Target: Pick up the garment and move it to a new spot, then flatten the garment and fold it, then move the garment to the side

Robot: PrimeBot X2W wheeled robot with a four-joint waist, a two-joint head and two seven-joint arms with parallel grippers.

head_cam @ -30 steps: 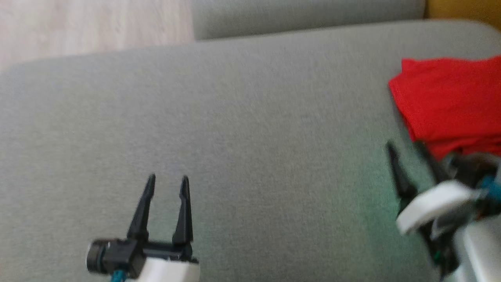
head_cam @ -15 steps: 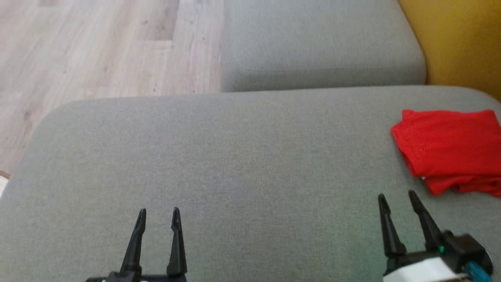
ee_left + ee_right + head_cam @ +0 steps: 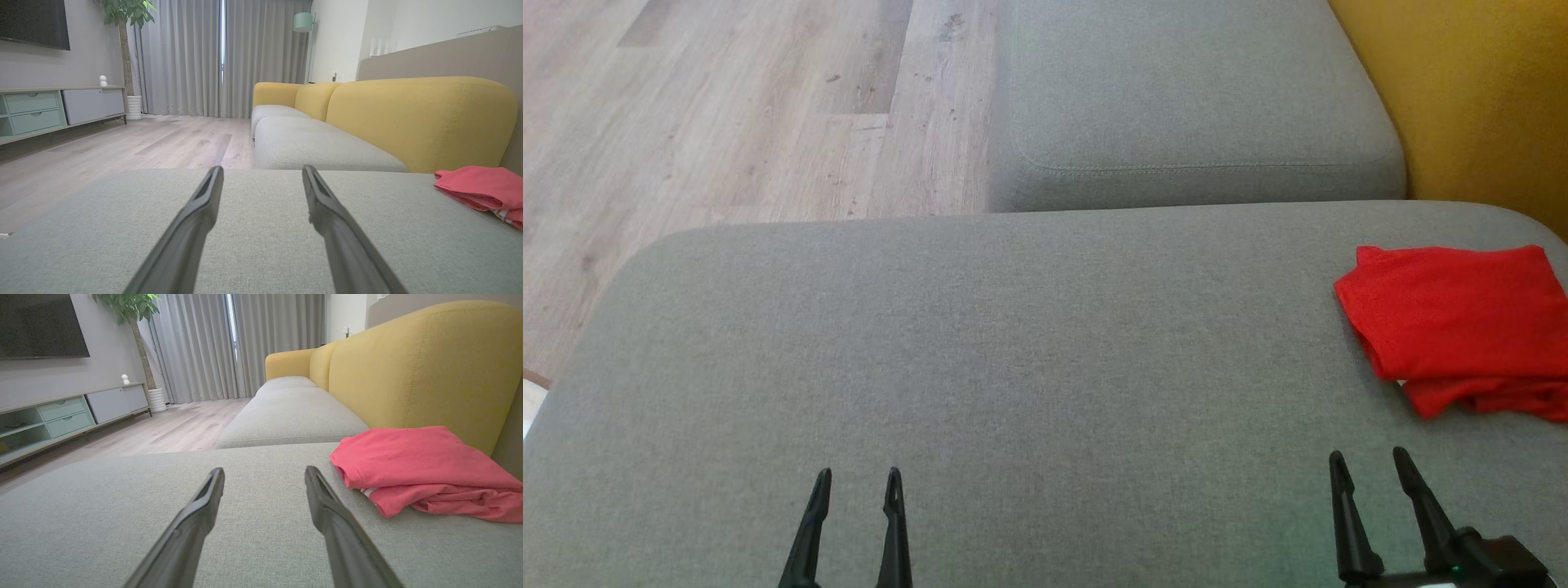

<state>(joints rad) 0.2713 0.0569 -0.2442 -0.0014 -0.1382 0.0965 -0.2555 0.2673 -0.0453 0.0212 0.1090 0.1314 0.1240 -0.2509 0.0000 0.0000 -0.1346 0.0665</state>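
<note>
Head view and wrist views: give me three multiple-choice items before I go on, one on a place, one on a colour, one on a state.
1. Where does the folded red fabric garment lie?
A) on the wooden floor
B) on the right side of the wide grey fabric cushion
C) hanging from a curtain

2. What colour is the padded sofa backrest behind the garment?
A) yellow
B) blue
C) black

3. How is the right hand?
A) shut on the garment
B) shut on nothing
C) open, short of the garment

Key:
1 B: it rests on the cushion at the head view's right.
2 A: the right wrist view shows yellow upholstery behind it.
3 C: its fingers stand apart, with bare cushion before the garment.
</note>
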